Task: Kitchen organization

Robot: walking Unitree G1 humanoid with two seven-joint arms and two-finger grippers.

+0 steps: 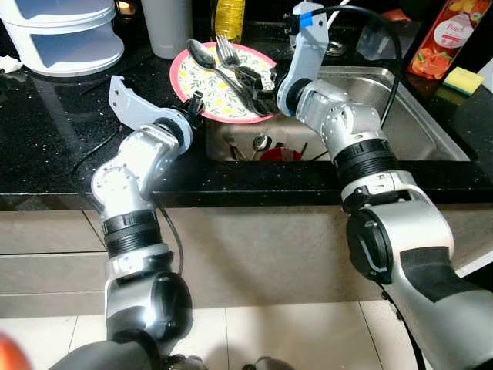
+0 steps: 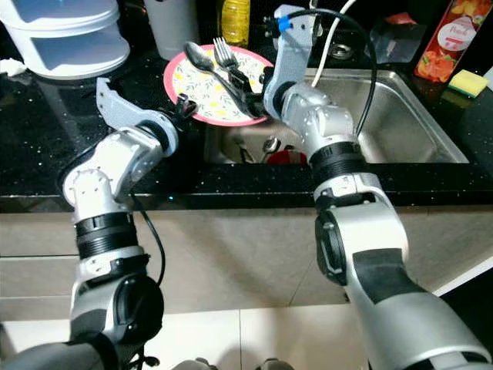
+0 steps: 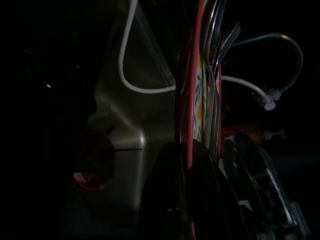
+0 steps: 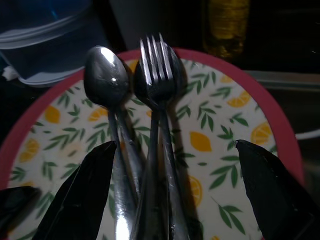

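Two arms bent over plate (image 1: 202, 83): left gripper (image 1: 196, 103) clamping rim, right gripper (image 4: 172, 190) wide above cutlery (image 4: 145, 145).

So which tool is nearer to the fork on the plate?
Right. The right tool is open around the fork handle; the left tool grips the plate rim.

My 2 black fingers (image 3: 170, 200) clamp pink plate rim (image 3: 189, 125); fork tines (image 3: 225, 42) above, steel sink (image 3: 122, 135) beside, dim.
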